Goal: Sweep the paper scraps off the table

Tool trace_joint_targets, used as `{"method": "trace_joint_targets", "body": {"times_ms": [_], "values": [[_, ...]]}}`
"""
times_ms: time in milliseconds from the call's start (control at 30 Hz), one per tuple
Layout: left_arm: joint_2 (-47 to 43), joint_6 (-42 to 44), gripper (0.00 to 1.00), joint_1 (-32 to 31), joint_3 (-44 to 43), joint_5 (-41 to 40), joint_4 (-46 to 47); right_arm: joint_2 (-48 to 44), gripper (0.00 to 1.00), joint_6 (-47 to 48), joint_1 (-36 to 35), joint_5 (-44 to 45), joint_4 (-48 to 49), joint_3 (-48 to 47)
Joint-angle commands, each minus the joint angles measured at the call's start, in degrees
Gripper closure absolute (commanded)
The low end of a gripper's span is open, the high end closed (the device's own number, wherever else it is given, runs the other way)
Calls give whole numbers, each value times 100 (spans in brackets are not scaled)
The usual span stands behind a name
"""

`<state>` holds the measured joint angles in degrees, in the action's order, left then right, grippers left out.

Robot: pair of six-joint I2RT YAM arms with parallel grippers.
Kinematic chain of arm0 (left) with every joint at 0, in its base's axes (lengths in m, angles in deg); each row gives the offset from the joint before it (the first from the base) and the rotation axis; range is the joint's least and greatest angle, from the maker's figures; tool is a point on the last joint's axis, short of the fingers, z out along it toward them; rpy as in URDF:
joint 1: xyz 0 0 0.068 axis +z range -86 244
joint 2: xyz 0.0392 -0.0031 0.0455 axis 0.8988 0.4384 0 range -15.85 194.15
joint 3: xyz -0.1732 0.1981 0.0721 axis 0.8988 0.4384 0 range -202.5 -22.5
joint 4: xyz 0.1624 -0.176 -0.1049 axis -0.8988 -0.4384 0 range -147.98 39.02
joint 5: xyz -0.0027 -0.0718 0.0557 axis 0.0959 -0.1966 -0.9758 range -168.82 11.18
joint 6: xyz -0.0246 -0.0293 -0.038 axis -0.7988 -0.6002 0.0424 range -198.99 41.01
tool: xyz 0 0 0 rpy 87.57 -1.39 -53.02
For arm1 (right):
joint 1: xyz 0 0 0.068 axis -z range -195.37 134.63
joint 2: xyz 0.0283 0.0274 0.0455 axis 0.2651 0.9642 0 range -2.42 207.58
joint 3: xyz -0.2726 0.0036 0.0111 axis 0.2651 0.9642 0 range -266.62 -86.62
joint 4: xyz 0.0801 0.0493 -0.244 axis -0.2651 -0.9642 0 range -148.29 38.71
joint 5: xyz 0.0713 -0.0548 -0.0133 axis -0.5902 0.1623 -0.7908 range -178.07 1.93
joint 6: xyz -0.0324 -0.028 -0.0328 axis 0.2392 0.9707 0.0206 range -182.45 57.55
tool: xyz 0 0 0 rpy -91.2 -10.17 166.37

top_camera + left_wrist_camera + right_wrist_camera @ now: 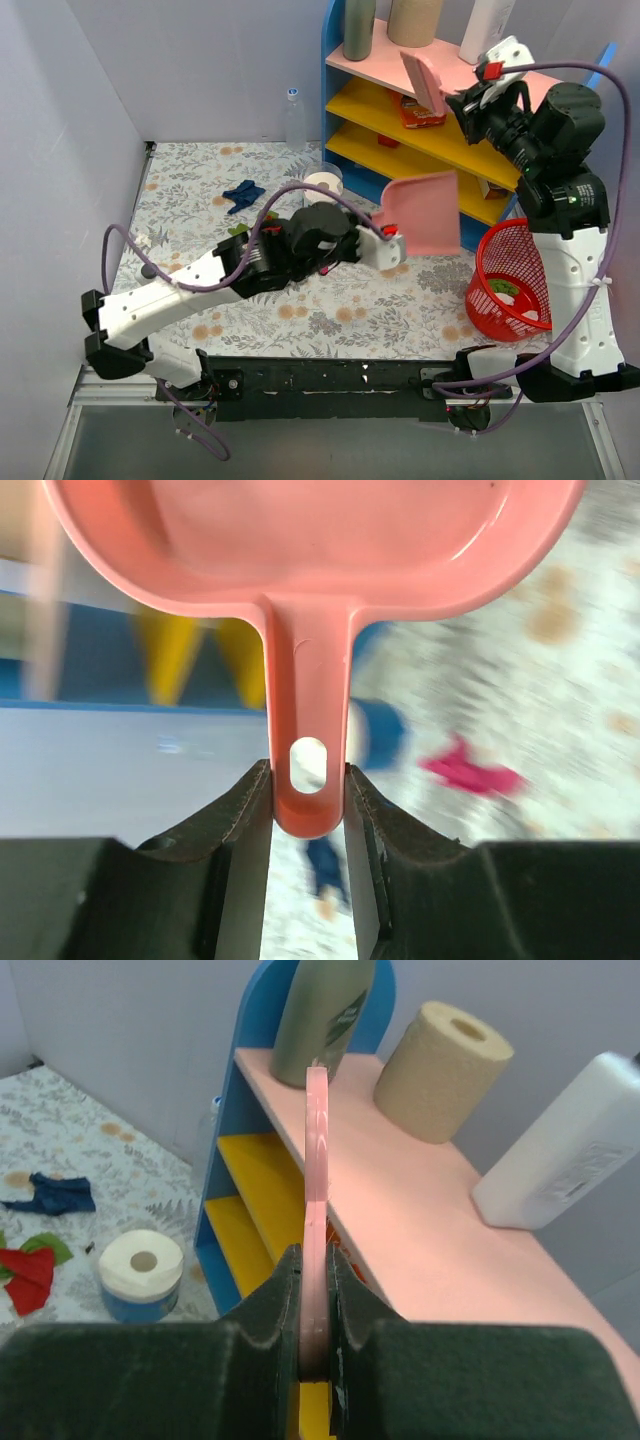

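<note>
**A:** Leaf-and-flower cloth covers the table (190,300), with pale walls behind. Where are the paper scraps (243,194)?

**B:** Left of centre. A dark blue one lies in the open, left of the paper roll (322,182). A red scrap (28,1278) and a green one (55,1250) sit nearer, beside the left arm.

**A:** Left gripper (308,770)?

**B:** Its jaws are pinching the handle of a pink dustpan (425,212). The pan is raised off the cloth and tilted, right of centre.

**A:** Right gripper (316,1260)?

**B:** It is high up, beside the blue shelf (330,80). Its jaws are clamped on a flat pink tool (317,1140), seen edge-on from the wrist. A red basket (510,262) stands below at far right, with something green inside.
</note>
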<state>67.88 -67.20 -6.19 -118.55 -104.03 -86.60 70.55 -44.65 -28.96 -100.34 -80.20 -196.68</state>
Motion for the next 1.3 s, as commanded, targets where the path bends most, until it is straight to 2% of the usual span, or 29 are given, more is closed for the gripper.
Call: {"method": "trace_joint_targets", "body": {"times_ms": [0,67,233,367,400,467,600,733,767,800,900,1133,1233,1267], "values": [[-408,-2291,100,-12,1296,1658,-2343,-247,99,293,-74,-241,403,791],[-532,-2593,100,-12,2050,1948,-2301,-327,99,521,-135,-407,281,1179],[-611,-3024,100,207,3021,2099,-1862,-450,99,978,-495,-276,-79,1917],[-533,-2832,100,848,3505,2512,-1353,-424,99,1155,-1048,128,-527,2760],[-515,-2745,100,1180,3662,2895,-1143,-363,99,1147,-1119,233,-615,2884],[-471,-2463,100,1585,3873,3126,-870,-301,99,867,-1234,383,-791,3208],[-620,-2155,100,1834,4524,3444,218,-99,99,374,-1243,498,-1038,3622],[-813,-2172,87,1948,5130,3864,968,-81,99,276,-1243,463,-985,3843],[-840,-2198,82,2035,5192,3953,1082,-55,99,268,-1243,489,-985,3834],[-857,-2234,70,2071,5236,4032,1301,-46,99,268,-1243,541,-985,3834],[-910,-2243,61,2176,5447,4156,1697,-11,99,276,-1243,568,-1003,3843],[-770,-2251,60,2229,5588,4314,1865,209,99,171,-1243,410,-1047,3781],[-761,-2269,63,2229,5580,4411,1874,244,99,145,-1243,375,-1029,3773],[-761,-2269,67,2229,5580,4446,1865,227,99,136,-1243,366,-1012,3807]]}}
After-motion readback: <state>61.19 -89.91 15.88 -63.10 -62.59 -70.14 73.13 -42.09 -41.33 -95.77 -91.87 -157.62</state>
